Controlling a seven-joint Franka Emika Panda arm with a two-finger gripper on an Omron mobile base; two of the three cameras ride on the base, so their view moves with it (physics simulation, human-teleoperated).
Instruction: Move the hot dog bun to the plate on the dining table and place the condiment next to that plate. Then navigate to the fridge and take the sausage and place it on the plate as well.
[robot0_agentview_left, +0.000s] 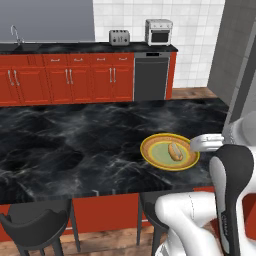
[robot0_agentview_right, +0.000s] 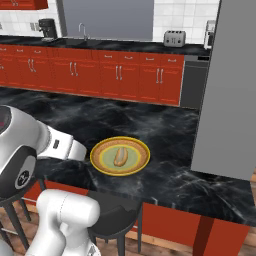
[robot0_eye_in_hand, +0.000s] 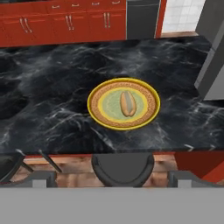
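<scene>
The hot dog bun (robot0_agentview_left: 175, 151) (robot0_agentview_right: 120, 156) (robot0_eye_in_hand: 127, 103) lies in the olive centre of the yellow plate (robot0_agentview_left: 150, 155) (robot0_agentview_right: 102, 162) (robot0_eye_in_hand: 98, 114). The plate rests on the black marble dining table (robot0_agentview_left: 75, 145) (robot0_agentview_right: 165, 130) (robot0_eye_in_hand: 52, 87), near its front edge. My gripper (robot0_eye_in_hand: 111, 181) hangs back from the table's front edge, above a stool, facing the plate. It is open wide with nothing between its fingertips (robot0_eye_in_hand: 40, 177). The tall grey fridge (robot0_agentview_left: 235, 55) (robot0_agentview_right: 227, 85) stands at the table's right end. The condiment and the sausage are out of view.
Dark stools (robot0_agentview_left: 35, 225) (robot0_agentview_right: 112, 215) (robot0_eye_in_hand: 123, 168) stand under the table's front edge. Red base cabinets (robot0_agentview_left: 65, 77) (robot0_agentview_right: 100, 75) run along the back, with a dishwasher (robot0_agentview_left: 151, 77), a toaster (robot0_agentview_left: 119, 37) and a small oven (robot0_agentview_left: 159, 32).
</scene>
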